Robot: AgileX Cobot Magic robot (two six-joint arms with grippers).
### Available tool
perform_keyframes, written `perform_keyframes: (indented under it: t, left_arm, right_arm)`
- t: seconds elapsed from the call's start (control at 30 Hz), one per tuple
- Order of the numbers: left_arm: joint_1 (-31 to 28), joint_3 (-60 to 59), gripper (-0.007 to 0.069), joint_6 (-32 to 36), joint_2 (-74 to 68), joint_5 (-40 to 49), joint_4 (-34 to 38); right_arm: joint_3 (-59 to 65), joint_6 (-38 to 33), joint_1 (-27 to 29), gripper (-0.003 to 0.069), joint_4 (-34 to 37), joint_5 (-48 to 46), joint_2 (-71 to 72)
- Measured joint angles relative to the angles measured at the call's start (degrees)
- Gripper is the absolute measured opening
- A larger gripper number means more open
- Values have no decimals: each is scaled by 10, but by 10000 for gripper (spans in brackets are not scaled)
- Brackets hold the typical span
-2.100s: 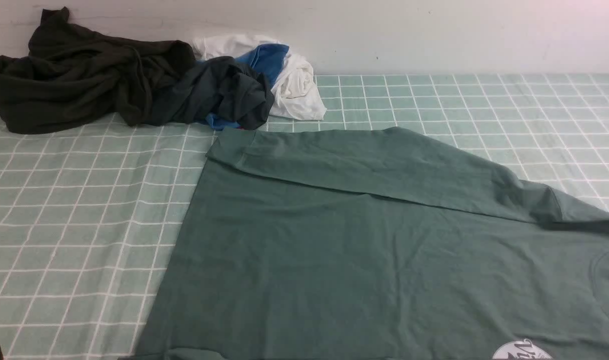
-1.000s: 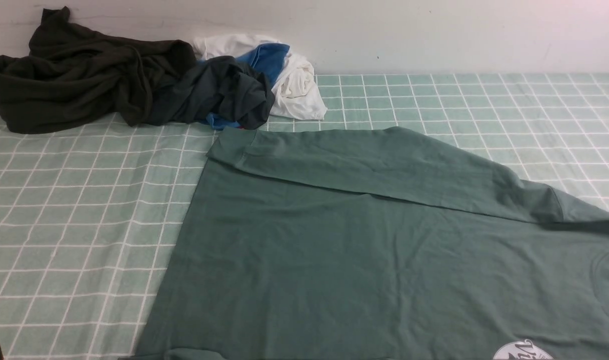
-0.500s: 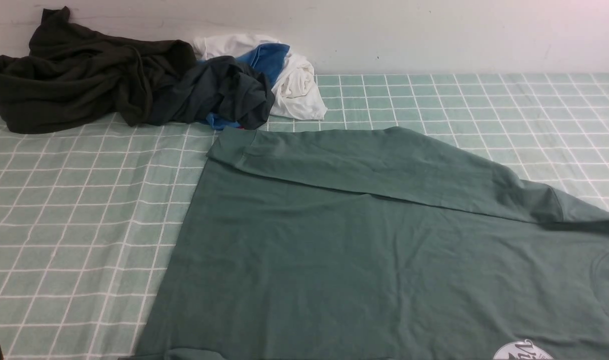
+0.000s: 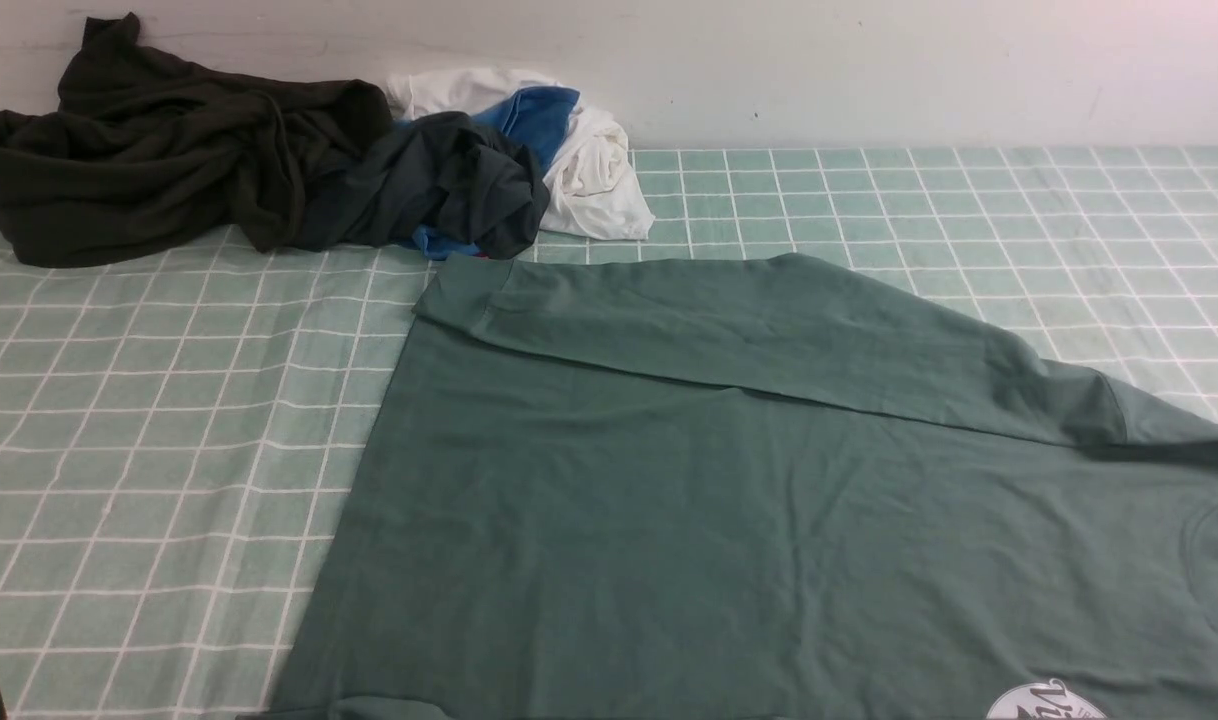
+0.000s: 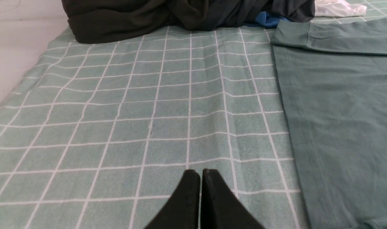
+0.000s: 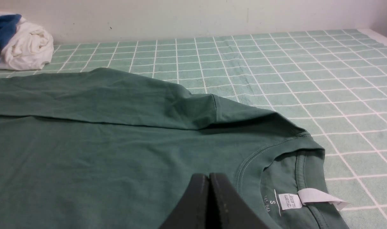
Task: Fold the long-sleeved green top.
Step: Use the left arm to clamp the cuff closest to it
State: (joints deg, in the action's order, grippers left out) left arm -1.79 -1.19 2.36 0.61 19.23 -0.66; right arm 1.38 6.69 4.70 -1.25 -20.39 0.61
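My left jaws were closed tight and empty, over the checked sheet [image 5: 117, 127]. The green long-sleeved top [image 4: 729, 520] lay flat beside them, toward my right side. My right jaws were pressed together too, holding nothing, over the top, near its collar [image 6: 250, 160]. Nothing had moved since the earlier frame.

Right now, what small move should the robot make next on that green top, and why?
Probably open the left pincer and ease it toward the hem of the green long-sleeved top. Both pincers are shut, holding nothing; the left hangs over the checked sheet beside that hem, the right pincer near the collar. The far sleeve is already folded in.
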Motion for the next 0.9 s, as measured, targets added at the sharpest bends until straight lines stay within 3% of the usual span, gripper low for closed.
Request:
perform_keyframes:
  t: [0.23, 0.33, 0.37, 0.43, 0.5, 0.57, 0.6, 0.67, 0.73, 0.9]
  left_arm:
    - [0, 0, -3, -5, 0, -4, 39]
    - [0, -3, -3, -43, 0, -17, 160]
    - [0, -4, -3, -46, 0, -17, 160]
    - [0, -5, -3, -107, 0, -21, 314]
    - [0, -5, -3, -124, 0, -25, 378]
    - [0, -5, -3, -141, 0, -30, 473]
    - [0, -5, -3, -141, 0, -30, 477]
    - [0, -5, -3, -141, 0, -36, 517]
    - [0, -5, -3, -139, 0, -43, 526]
    - [0, -5, -3, -107, 0, -49, 533]
  right_arm:
    - [0, 0, 0, -14, 0, 0, 0]
    - [0, 8, 0, -14, 8, 0, 0]
    - [0, 10, 0, -14, 13, 0, 0]
    - [0, 42, 0, -14, 68, 0, 0]
    - [0, 61, 0, -14, 104, -1, 0]
    - [0, 126, 0, -14, 229, -4, 0]
    - [0, 131, 0, -14, 238, -5, 0]
    - [1, 174, 0, -14, 352, -10, 0]
    - [0, 180, 0, -14, 405, -8, 0]
    - [0, 158, 0, -14, 421, 0, 0]
